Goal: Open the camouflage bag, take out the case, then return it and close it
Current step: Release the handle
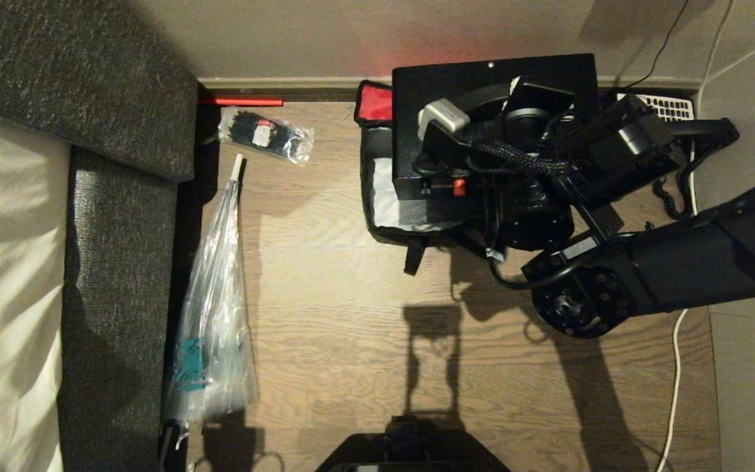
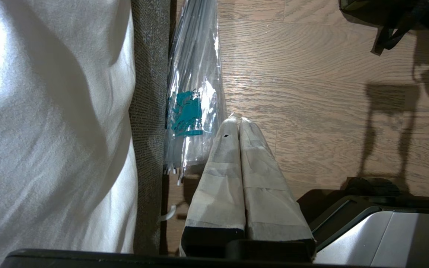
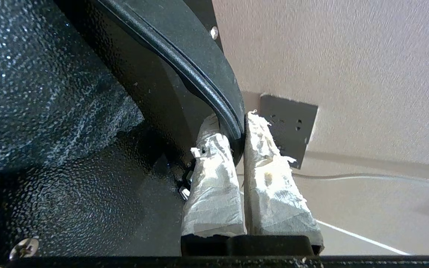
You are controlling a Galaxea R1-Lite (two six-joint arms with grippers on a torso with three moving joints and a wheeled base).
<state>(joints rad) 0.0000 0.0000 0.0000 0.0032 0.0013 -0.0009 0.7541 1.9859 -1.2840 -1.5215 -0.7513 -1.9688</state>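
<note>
The camouflage bag [image 1: 369, 190] lies open on the wooden floor near the wall, its silvery lining showing and its red inner lid [image 1: 375, 103] folded back. The black case [image 1: 430, 85] hangs tilted over the bag's opening and covers most of it. My right gripper [image 3: 233, 119] is shut on the case's curved black handle [image 3: 199, 74]; in the head view this gripper [image 1: 515, 88] sits over the case's far side. The bag's strap corner [image 2: 385, 22] shows in the left wrist view. My left gripper [image 2: 238, 121] is shut and empty, parked high beside the sofa.
A clear packet of black ties [image 1: 266, 134] and a long clear plastic bundle [image 1: 213, 308] lie left of the bag, along the grey sofa [image 1: 122, 262]. A black telephone [image 1: 666, 108] sits right of the bag. A white cable [image 1: 676, 393] runs along the right. Wall socket [image 3: 289, 126].
</note>
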